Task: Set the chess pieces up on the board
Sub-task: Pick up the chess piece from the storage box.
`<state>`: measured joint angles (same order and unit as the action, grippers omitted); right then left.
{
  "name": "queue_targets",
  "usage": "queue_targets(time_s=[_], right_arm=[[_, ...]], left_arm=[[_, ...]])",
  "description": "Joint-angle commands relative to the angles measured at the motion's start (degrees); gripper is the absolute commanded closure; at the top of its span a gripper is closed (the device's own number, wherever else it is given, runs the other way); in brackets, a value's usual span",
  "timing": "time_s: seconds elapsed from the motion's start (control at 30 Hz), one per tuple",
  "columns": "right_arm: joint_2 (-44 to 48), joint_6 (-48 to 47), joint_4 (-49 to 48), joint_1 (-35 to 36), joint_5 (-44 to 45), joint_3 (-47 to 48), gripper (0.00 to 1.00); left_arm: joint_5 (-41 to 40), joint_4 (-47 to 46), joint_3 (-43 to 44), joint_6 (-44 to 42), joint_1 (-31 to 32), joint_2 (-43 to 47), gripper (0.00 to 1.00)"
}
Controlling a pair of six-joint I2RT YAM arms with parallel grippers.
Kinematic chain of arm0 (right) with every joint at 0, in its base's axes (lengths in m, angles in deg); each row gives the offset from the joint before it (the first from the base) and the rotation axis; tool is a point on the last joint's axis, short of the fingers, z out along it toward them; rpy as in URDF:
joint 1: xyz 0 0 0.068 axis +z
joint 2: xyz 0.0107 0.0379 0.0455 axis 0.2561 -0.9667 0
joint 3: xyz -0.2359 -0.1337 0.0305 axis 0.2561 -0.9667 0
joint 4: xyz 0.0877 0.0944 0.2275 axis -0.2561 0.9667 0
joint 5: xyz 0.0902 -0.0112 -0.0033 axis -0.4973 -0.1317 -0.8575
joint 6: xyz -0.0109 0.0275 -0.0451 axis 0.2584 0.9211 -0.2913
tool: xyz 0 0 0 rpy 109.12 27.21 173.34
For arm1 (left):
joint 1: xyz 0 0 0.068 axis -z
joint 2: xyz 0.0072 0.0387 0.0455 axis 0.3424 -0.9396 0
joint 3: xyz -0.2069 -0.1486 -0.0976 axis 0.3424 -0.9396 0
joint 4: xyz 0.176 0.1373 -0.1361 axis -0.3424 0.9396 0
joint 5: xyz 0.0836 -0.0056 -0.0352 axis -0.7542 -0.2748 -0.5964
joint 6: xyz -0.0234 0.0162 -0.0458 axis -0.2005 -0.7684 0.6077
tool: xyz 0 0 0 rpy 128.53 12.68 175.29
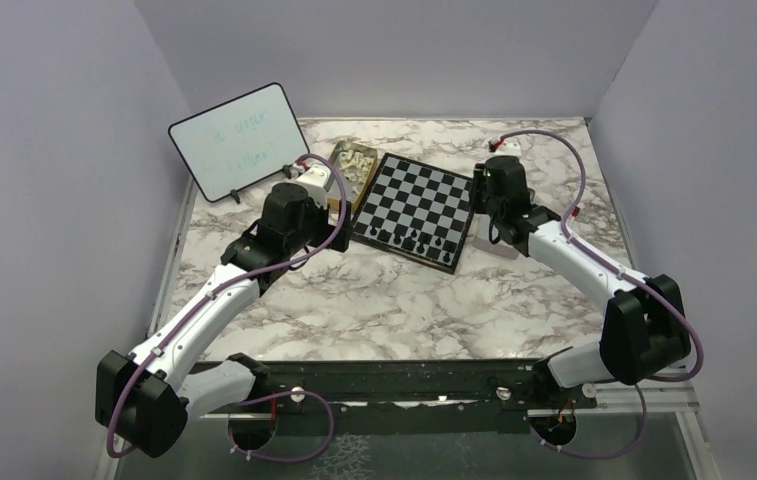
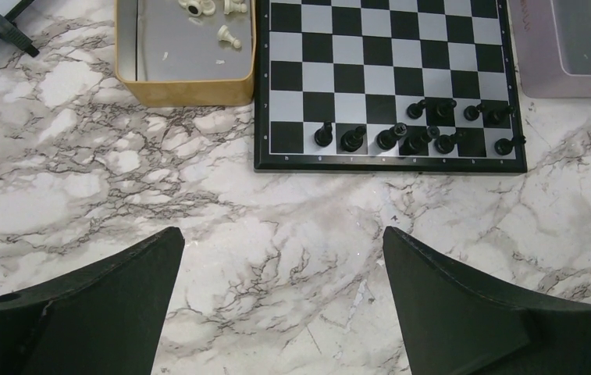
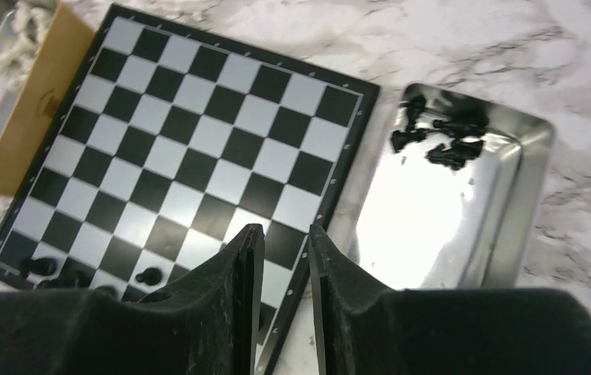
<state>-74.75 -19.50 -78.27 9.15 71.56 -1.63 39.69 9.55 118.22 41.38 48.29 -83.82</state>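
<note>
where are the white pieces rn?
Left wrist view, top left: the white pieces lie in the gold tin beside the board's left edge.

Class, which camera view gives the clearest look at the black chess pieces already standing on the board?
Left wrist view: the black chess pieces stand sharp and separate along the board's near edge. The top external view shows them as tiny specks; the right wrist view catches only a few, blurred, beside the right gripper.

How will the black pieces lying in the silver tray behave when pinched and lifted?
Probably light and stiff: the black pieces look smaller than a board square. They lie heaped in a corner of the shiny tray, so one may slide or drag neighbours. Stood on narrow bases, they likely tip.
</note>
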Motion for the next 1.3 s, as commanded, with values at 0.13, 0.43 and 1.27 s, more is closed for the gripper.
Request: queue_targets(time_s=[0.13, 0.43, 1.27], right_arm=[[-4.3, 2.6, 4.5, -6.8, 5.1, 4.5, 0.69], [-12.1, 7.5, 4.7, -15.6, 2.5, 7.5, 0.72], [-27.2, 46.5, 13.8, -17.4, 16.6, 16.9, 0.68]], left_arm=[[0.8, 0.4, -0.7, -0.3, 0.4, 1.6, 0.01], [1.1, -0.4, -1.1, -0.3, 0.6, 2.4, 0.05], [1.5, -0.5, -1.1, -0.9, 2.7, 2.3, 0.08]])
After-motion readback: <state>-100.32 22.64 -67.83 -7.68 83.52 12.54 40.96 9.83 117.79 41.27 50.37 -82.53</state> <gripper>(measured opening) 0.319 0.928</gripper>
